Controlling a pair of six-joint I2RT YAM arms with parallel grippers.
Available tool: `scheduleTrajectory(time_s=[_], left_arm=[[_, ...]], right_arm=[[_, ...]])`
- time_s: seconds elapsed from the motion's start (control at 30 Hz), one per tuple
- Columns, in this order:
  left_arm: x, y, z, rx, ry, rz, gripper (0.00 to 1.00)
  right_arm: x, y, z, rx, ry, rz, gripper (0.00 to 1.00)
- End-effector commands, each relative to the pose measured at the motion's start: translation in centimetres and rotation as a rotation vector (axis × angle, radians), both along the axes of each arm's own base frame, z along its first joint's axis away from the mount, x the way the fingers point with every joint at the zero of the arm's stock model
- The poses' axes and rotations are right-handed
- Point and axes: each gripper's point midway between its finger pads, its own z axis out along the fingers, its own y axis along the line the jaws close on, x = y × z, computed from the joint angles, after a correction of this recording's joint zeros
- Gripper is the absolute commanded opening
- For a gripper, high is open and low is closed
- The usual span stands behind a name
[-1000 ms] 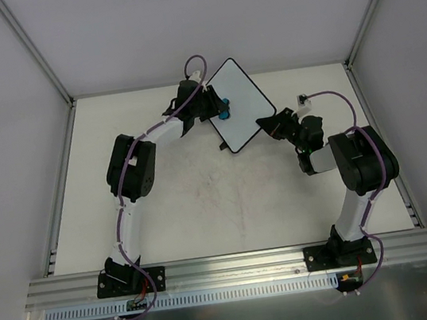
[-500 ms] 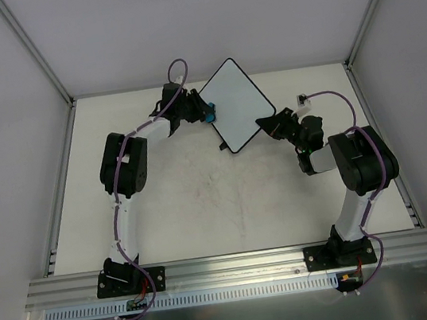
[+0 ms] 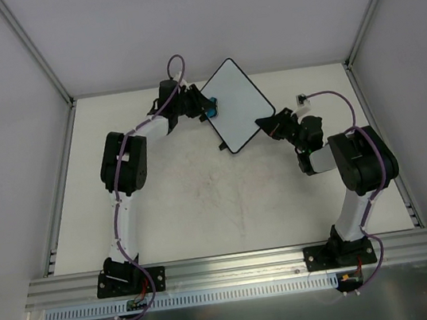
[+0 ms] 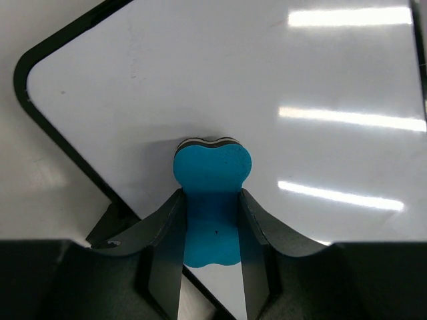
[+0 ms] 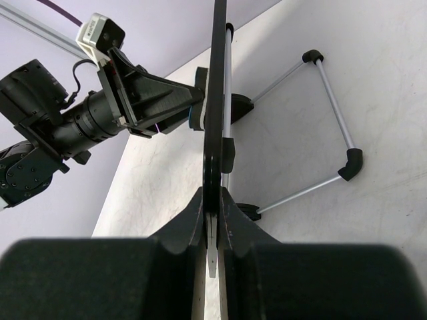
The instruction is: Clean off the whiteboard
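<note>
The whiteboard (image 3: 237, 103) stands tilted at the back middle of the table, white with a thin black frame, no marks showing. In the left wrist view its face (image 4: 267, 87) is bare white with light glare. My left gripper (image 3: 205, 111) is shut on a blue eraser (image 4: 212, 193) whose felt end presses the board's face near its left edge. My right gripper (image 3: 265, 126) is shut on the board's right edge; the right wrist view shows the board edge-on (image 5: 215, 100) between my fingers (image 5: 190, 217).
The board's wire stand (image 5: 330, 120) with black end caps rests on the table behind the board. Grey walls and metal rails (image 3: 42, 61) bound the table on three sides. The arm bases sit on the near rail (image 3: 238, 267).
My left gripper with the eraser has slid left across the board, from near its middle-left to its left edge. The right arm and board have stayed put.
</note>
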Motion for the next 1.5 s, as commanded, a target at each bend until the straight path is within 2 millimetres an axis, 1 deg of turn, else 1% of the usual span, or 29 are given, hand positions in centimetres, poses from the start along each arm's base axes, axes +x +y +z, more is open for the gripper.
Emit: scheduleTrajectory(time_s=[0.0,0.07,0.17,0.23,0.27,0.3,0.33,0.37,0.4,0.43,0.47,0.5,0.53,0.57,0.6,0.63,0.67,0.7,0.73,0.77,0.8,0.83,0.87,0.97,1.0,1.1,1.17,1.23,1.47], left_arm=[[1.1,-1.6,6.6,-0.086,-0.202,-0.081,0.28],[1.0,-1.8,8.7,-0.111,-0.277,-0.112,0.29],[1.1,-1.4,10.0,-0.112,-0.315,-0.116,0.29],[1.0,-0.8,9.9,-0.107,-0.307,-0.107,0.29],[0.9,-0.2,10.3,-0.096,-0.302,-0.095,0.29],[0.7,0.3,9.5,-0.076,-0.279,-0.079,0.29],[0.6,0.9,9.3,-0.054,-0.267,-0.069,0.29],[0.3,1.4,10.2,-0.016,-0.29,-0.064,0.28],[-0.5,2.4,8.4,0.034,-0.219,-0.046,0.29],[-0.4,3.5,7.9,0.083,-0.205,0.0,0.28],[-0.8,4.4,8.9,0.117,-0.223,0.015,0.28],[-1.7,5.5,7.5,0.15,-0.181,0.033,0.29],[-2.1,6.9,6.7,0.197,-0.141,0.074,0.29],[-2.7,7.8,7.6,0.213,-0.148,0.091,0.29],[-3.6,8.8,6.2,0.25,-0.12,0.094,0.29],[-4.1,10.1,5.6,0.299,-0.093,0.129,0.3],[-4.6,11.0,6.0,0.337,-0.108,0.137,0.3],[-5.5,11.8,4.6,0.371,-0.077,0.143,0.31],[-6.0,12.4,4.3,0.396,-0.066,0.15,0.32],[-6.9,13.3,3.6,0.437,-0.033,0.155,0.32],[-7.9,13.7,2.6,0.46,-0.001,0.15,0.33],[-8.5,14.1,2.2,0.479,0.017,0.148,0.33],[-9.6,14.7,1.5,0.511,0.057,0.138,0.34],[-11.2,15.7,0.4,0.575,0.109,0.123,0.34],[-12.0,16.4,-0.5,0.606,0.142,0.126,0.33],[-12.8,17.4,-0.9,0.632,0.167,0.142,0.31],[-12.9,17.7,-0.6,0.639,0.16,0.154,0.32],[-12.9,18.1,-0.8,0.662,0.162,0.159,0.32],[-13.2,19.7,-3.1,0.761,0.213,0.155,0.38]], right_arm=[[-0.7,1.5,1.2,0.005,-0.062,0.073,0.0],[-0.7,1.4,1.2,0.004,-0.065,0.07,0.0],[-0.6,1.4,1.1,0.001,-0.064,0.068,0.0],[-0.6,1.4,1.2,0.001,-0.064,0.07,0.0],[-0.6,1.4,1.1,0.0,-0.062,0.068,0.0],[-0.6,1.4,1.1,0.0,-0.062,0.07,0.0],[-0.6,1.4,1.1,0.0,-0.062,0.068,0.0],[-0.6,1.3,1.1,0.0,-0.061,0.067,0.0],[-0.6,1.4,1.0,0.0,-0.061,0.068,0.0],[-0.6,1.4,1.0,0.0,-0.061,0.068,0.0],[-0.6,1.4,1.1,0.001,-0.064,0.07,0.0],[-0.6,1.4,1.1,0.001,-0.064,0.071,0.0],[-0.6,1.4,1.1,0.0,-0.062,0.071,0.0],[-0.7,1.4,1.1,0.0,-0.062,0.071,0.0],[-0.6,1.4,1.2,0.002,-0.063,0.07,0.0],[-0.6,1.4,1.2,0.002,-0.063,0.071,0.0],[-0.7,1.5,1.2,0.002,-0.064,0.073,0.0],[-0.6,1.4,1.2,0.002,-0.063,0.071,0.0],[-0.7,1.5,1.1,0.003,-0.06,0.073,0.0],[-0.7,1.5,1.1,0.004,-0.061,0.073,0.0],[-0.6,1.5,1.1,0.004,-0.059,0.073,0.0],[-0.6,1.5,1.2,0.004,-0.061,0.073,0.0],[-0.6,1.5,1.2,0.006,-0.063,0.073,0.0],[-0.7,1.5,1.2,0.009,-0.061,0.073,0.0],[-0.7,1.6,1.2,0.009,-0.061,0.076,0.0],[-0.8,1.5,1.2,0.012,-0.061,0.074,0.0],[-0.8,1.6,1.3,0.012,-0.064,0.077,0.0],[-0.8,1.5,1.2,0.012,-0.063,0.076,0.0],[-0.8,1.6,1.3,0.012,-0.064,0.076,0.0]])
